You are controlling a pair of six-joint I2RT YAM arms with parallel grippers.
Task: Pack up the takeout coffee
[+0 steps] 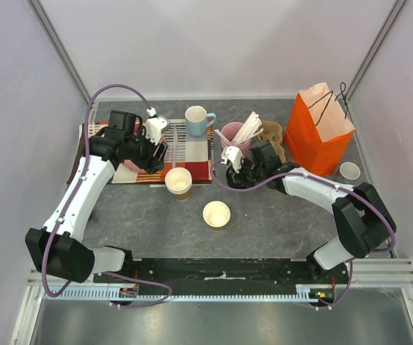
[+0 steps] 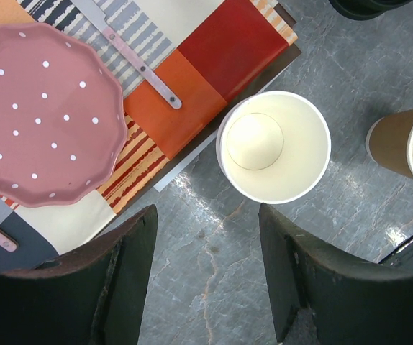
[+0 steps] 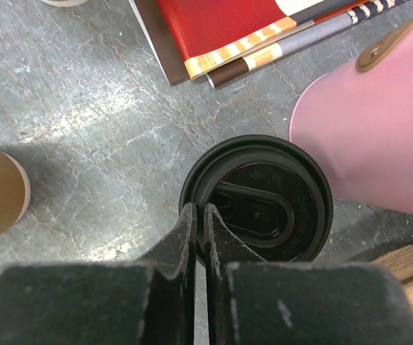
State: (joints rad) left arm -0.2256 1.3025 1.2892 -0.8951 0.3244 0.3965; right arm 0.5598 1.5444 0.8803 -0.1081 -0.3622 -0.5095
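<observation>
Only the R wrist view shows the takeout coffee (image 3: 278, 208) clearly. The top view hides it under the right gripper (image 3: 199, 213), approx center-right of frame, just below the pink cup (image 3: 372, 122). Seen from above, it's a round black dome lid w/ a raised oval & embossed text; the brown cup body isn't visible. Right gripper's fingers are almost pressed together, tips over the lid's left rim; can't tell if they pinch it. L wrist view shows the left gripper (image 2: 206, 215) spread wide over bare table (image 2: 206, 295), nothing between. Upper center there is a lidless paper cup (image 2: 275, 147), white inside, empty, w/ a 2nd cup (image 2: 408, 144) at the right edge. Top view alone shows white sticks (image 1: 248, 128) in the pink cup, an orange bag (image 1: 320, 129) upper right & a light-blue mug (image 1: 198, 118).
</observation>
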